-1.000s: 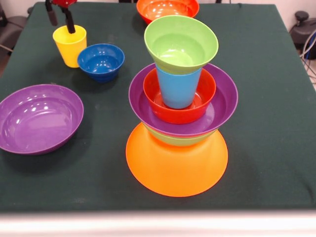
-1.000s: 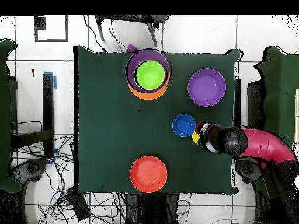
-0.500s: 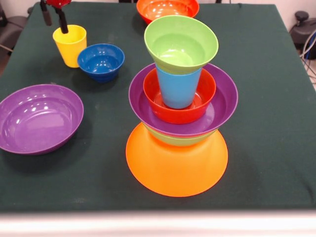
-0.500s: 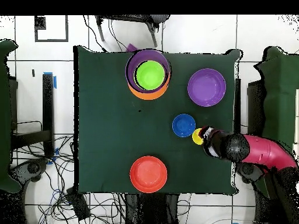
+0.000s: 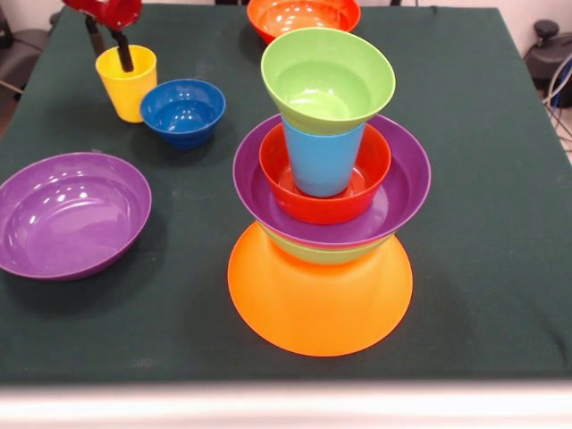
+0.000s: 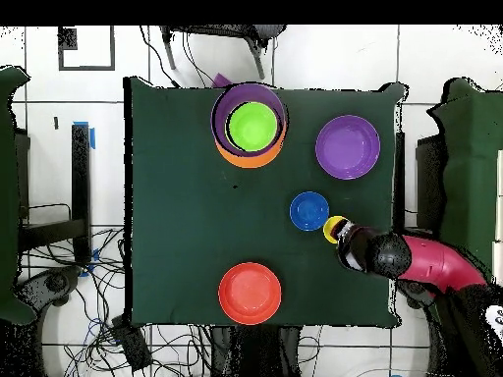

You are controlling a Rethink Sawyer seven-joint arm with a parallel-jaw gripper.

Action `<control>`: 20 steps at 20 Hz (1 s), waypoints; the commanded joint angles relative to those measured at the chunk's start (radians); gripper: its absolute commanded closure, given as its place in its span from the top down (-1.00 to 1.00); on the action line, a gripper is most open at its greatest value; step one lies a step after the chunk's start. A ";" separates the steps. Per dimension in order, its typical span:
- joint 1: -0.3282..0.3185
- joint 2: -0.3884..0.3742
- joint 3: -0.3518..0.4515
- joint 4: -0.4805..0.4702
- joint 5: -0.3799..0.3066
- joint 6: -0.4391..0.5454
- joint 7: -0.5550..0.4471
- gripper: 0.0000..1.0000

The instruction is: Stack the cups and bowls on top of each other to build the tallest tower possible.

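Observation:
The tower stands on an upturned orange bowl [image 5: 320, 304] [image 6: 236, 155]. On it sit a green bowl, a purple bowl [image 5: 404, 183], a red-orange bowl [image 5: 371, 174], the light blue cup [image 5: 322, 161] and a top green bowl [image 5: 327, 79] [image 6: 251, 126]. The yellow cup [image 5: 127, 85] [image 6: 332, 228] stands alone at the far left of the front view. My gripper [image 5: 111, 52] [image 6: 344, 236] is open over its rim, with one finger [image 5: 123, 55] inside the cup and the other outside.
A small dark blue bowl [image 5: 183, 112] [image 6: 309, 210] sits right beside the yellow cup. A large purple bowl [image 5: 71, 213] [image 6: 348, 147] lies upright nearer the front left. A red-orange bowl [image 5: 304, 16] [image 6: 250, 293] rests at the far edge of the dark green table [image 5: 483, 134].
The gripper has shifted slightly along the yellow cup's rim, its inner finger coming down into the cup. The cup, the bowls and the tower have not moved.

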 commanded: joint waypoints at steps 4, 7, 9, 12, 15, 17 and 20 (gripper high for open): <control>0.080 0.122 -0.073 0.010 -0.090 -0.107 0.010 1.00; 0.083 0.126 -0.080 0.006 -0.083 -0.112 -0.006 1.00; 0.084 0.127 -0.084 0.001 -0.079 -0.112 -0.015 1.00; 0.084 0.127 -0.084 -0.001 -0.078 -0.117 -0.033 1.00; 0.083 0.125 -0.078 -0.002 -0.092 -0.131 -0.062 -1.00; 0.081 0.123 -0.070 -0.001 -0.096 -0.139 -0.070 -1.00; 0.069 0.120 -0.050 0.003 -0.080 -0.142 -0.074 -1.00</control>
